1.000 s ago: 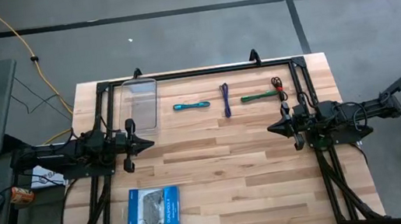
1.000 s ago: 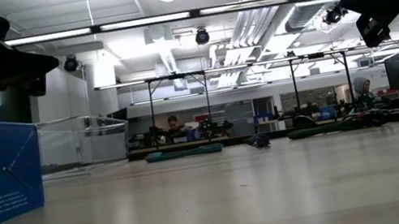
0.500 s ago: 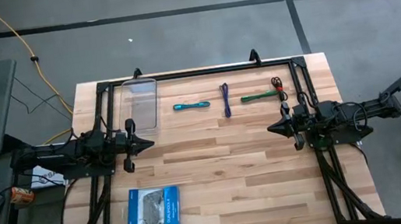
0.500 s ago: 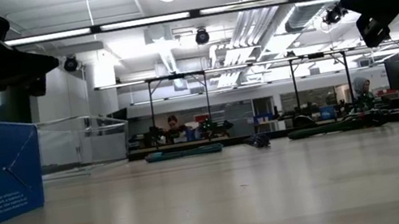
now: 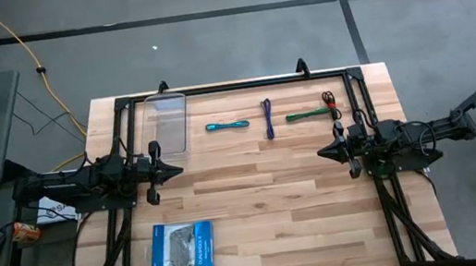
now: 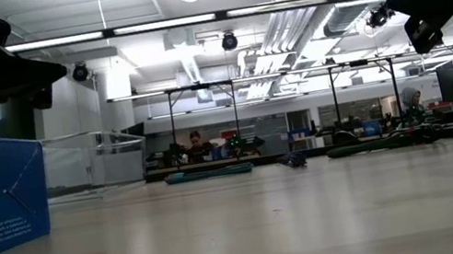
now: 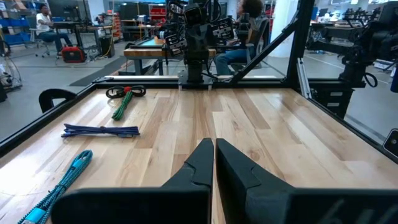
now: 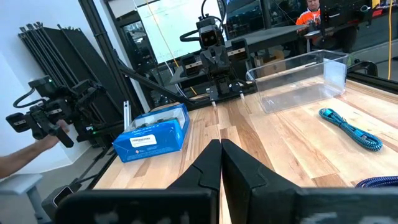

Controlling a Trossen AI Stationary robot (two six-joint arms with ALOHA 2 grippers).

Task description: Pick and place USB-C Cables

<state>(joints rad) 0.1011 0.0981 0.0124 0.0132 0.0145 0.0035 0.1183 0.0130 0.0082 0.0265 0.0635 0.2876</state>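
Observation:
Three coiled cable bundles lie flat in a row near the table's far edge: teal-blue [image 5: 227,126] [image 7: 62,184] [image 8: 348,129], purple [image 5: 268,118] [image 7: 101,130], and green with a red-black end [image 5: 310,113] [image 7: 122,101]. My left gripper [image 5: 180,169] [image 7: 214,147] hovers shut over the table's left side, near a clear bin. My right gripper [image 5: 320,152] [image 8: 221,148] hovers shut over the right side, on the near side of the green cable. Neither touches anything.
A clear plastic bin [image 5: 167,121] [image 8: 298,78] stands at the far left. A blue-and-white box lies near the near-left edge. A black frame [image 5: 231,85] rims the table. Bare wood lies between the arms. A person's hand holds a device [image 8: 43,118] beyond the table.

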